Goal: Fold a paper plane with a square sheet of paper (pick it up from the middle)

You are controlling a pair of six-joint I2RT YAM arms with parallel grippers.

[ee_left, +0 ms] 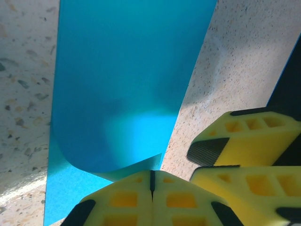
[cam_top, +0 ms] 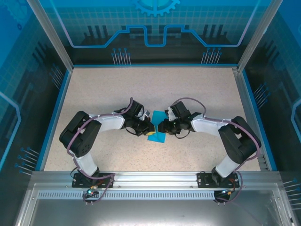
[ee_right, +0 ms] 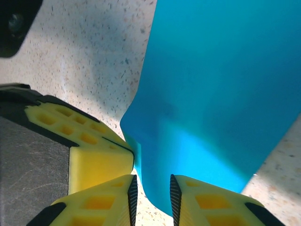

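Sheet point(cam_top: 156, 138) curled between hands at counter point(cam_top: 141, 89) centre; left hand point(ee_left: 152, 176) clamped shut on edge; right hand point(ee_right: 152, 187) slightly parted astride fold.

Bright, even light; soft shadows.

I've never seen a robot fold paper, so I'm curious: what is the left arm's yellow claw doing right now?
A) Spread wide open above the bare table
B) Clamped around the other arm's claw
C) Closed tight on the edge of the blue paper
C: in the left wrist view the left gripper has its jaws pressed together, with the curled-up edge of the square sheet of paper caught at their tips.
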